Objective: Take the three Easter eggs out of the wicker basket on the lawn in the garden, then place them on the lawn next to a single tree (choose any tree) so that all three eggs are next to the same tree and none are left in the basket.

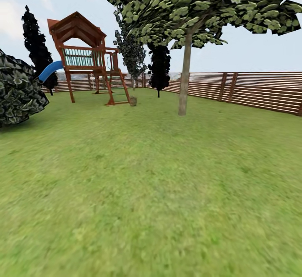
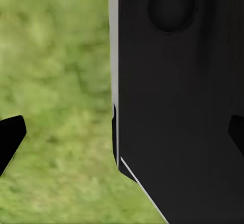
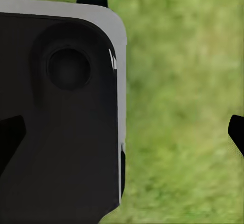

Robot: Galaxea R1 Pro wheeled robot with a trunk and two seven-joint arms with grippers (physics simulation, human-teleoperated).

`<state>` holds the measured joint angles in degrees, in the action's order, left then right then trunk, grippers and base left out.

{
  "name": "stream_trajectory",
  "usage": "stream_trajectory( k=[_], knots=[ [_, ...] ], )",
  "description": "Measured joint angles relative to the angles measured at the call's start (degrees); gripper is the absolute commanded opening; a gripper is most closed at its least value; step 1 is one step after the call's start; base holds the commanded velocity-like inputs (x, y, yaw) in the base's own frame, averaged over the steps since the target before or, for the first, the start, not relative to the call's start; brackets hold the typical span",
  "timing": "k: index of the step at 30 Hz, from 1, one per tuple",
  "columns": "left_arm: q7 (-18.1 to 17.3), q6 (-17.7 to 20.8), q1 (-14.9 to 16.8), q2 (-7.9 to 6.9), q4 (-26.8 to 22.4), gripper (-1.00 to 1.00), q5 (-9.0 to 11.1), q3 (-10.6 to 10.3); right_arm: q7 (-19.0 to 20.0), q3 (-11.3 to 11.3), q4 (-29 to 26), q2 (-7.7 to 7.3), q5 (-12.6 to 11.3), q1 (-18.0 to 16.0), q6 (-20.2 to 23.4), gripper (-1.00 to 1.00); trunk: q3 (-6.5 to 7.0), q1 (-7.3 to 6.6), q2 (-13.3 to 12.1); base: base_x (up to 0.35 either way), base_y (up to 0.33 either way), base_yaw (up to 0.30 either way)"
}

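Lawn [image 1: 151, 193]: green grass, mottled with yellowish patches, is spread across the whole foreground
Tree [image 1: 183, 75]: a pale straight trunk is planted right of centre, under a broad light green canopy
Wicker basket [image 1: 133, 101]: a small brown shape is seen far off on the grass, just beside the ladder foot of the playset [image 1: 90, 58]; its contents cannot be told
Fence [image 1: 251, 90]: brown slats are run along the right and back
Left gripper [image 2: 124, 132]: two dark fingertips are seen well apart, nothing held between them; a dark robot panel [image 2: 178, 107] is seen beyond
Right gripper [image 3: 124, 132]: fingertips likewise spread wide, nothing gripped, grass beyond
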<state>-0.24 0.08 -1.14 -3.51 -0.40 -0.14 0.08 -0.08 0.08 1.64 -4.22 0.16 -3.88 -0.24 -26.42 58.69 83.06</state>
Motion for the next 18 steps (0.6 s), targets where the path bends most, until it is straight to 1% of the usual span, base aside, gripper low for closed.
stream_trajectory(
  k=[18],
  knots=[
    [0.00,-0.01,0.00,0.05,0.00,1.00,0.00,0.00,0.00,0.00,0.00,-0.01,0.00,-0.01,0.00,1.00,0.00,0.00,0.00,0.337,0.073,0.000]
  ],
)
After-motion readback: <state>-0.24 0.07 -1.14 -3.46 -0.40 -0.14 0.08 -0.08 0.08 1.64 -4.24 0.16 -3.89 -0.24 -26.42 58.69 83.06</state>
